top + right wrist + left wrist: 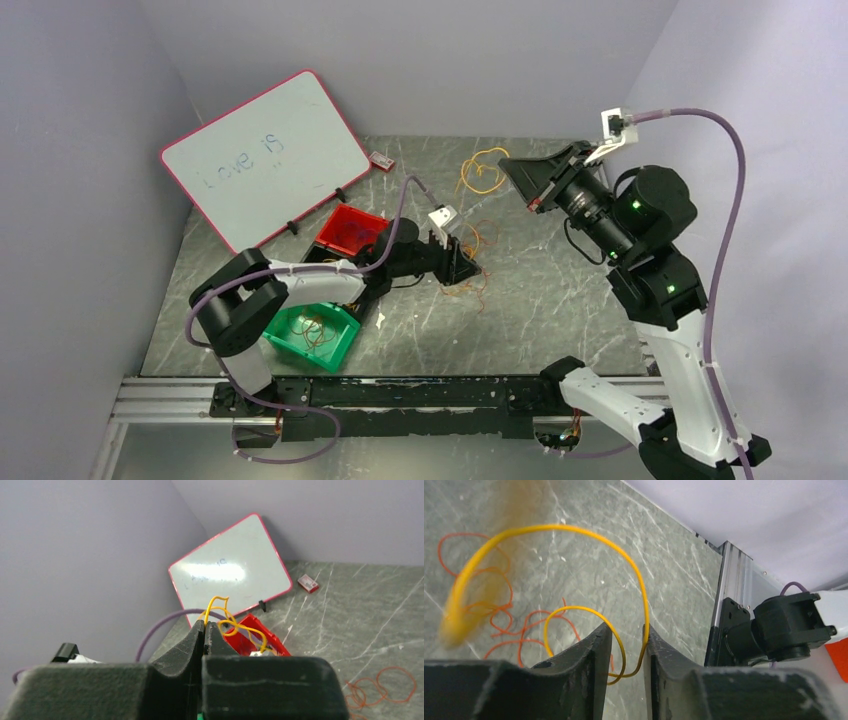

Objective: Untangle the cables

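Cables (480, 238) in tangle mid-table; left gripper (628, 629) low, jaws opening around yellow loop (574, 528), probably to let it go; right gripper (204, 626) clamped on yellow strands (235, 627), raised to pull them free

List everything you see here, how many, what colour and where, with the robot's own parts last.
whiteboard: one, white with pink-red frame, leaning at back left
small block: one, red and white, back, by the whiteboard's right corner
red bin: one, red, left of centre
green bin: one, green, near left, orange loops inside
cables: many thin loops, orange and yellow, scattered mid-table and back centre
table: one, grey marbled, under everything
left gripper: one, black, low mid-table, slightly open with a yellow cable between its fingers
right gripper: one, black, raised at back right, shut on yellow cables
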